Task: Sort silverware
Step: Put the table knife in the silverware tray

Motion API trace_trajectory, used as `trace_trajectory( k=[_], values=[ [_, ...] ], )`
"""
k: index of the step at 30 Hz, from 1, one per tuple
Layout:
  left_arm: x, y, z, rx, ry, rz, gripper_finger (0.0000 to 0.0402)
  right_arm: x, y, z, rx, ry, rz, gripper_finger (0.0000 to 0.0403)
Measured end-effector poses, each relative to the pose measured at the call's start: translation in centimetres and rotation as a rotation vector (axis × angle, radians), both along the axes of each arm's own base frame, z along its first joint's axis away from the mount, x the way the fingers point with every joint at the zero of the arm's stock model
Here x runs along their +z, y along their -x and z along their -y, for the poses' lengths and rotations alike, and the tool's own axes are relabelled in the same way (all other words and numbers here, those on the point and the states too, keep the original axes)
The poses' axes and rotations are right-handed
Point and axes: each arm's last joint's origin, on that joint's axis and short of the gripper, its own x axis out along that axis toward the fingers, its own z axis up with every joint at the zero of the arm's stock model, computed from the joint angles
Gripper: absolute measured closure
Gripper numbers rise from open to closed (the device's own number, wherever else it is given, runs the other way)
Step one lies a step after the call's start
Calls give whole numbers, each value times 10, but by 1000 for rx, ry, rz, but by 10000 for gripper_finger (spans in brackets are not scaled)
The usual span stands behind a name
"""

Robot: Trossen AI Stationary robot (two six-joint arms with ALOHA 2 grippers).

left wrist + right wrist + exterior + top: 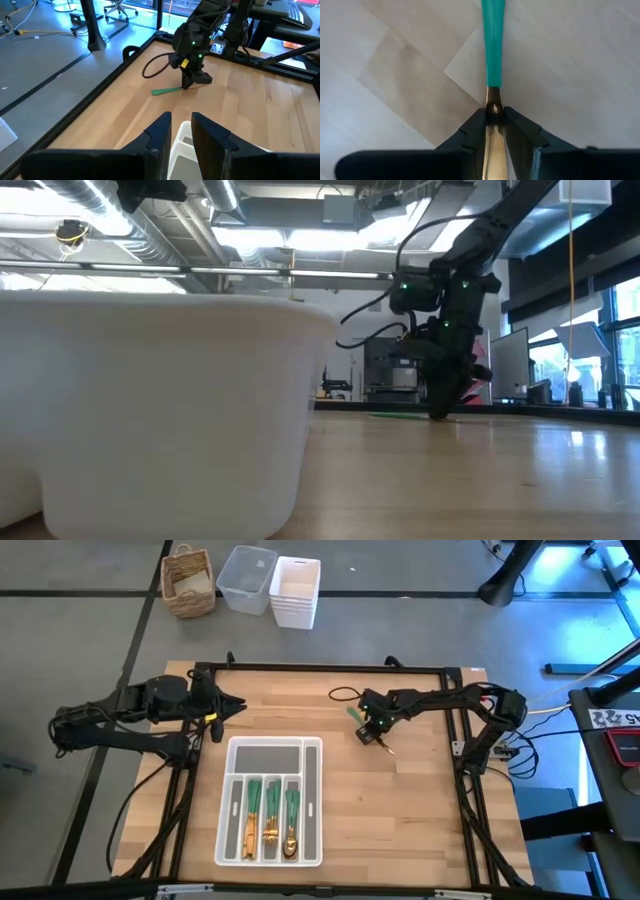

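Note:
The white organizer tray (312,802) lies at the table's middle near the front, with several green-handled, gold-headed pieces of silverware (270,815) in its long compartments. To the tray's far right, my right gripper (376,730) points steeply down, part open around one more piece of silverware (357,716). The piece's green handle (167,91) reaches out toward the table's left. My left gripper (228,708) waits above the table's far left, raised and aimed toward the right. Its fingers (160,132) stand slightly apart with nothing between them, and the tray (182,145) shows through the gap. My right gripper stands slightly open around the piece's gold neck (493,107), just past the end of the green handle. It comes from above, slanting down, and the piece runs lengthwise through the gap between the fingers. The handle (400,416) lies low along the table; whether it touches, I cannot tell.
A black cable loop (345,693) hangs beside my right gripper. The black frame rail (320,668) runs along the table's far edge. Beyond it on the floor stand a wicker basket (190,580), a clear bin (247,578) and stacked white bins (296,590).

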Motion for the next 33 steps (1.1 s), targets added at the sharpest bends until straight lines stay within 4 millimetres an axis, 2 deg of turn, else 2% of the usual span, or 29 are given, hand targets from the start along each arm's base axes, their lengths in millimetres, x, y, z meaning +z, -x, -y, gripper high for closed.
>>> trace_trajectory(
  k=[7,22,33],
  values=[
    [0,0,0,0,0,-1,334,0,-4,-9,26,61,-17,331],
    [0,0,0,-1,1,0,334,16,-17,-1,8,152,44,331],
    [0,0,0,-1,1,-4,334,-9,-24,0,-11,97,-2,331]
  ],
)
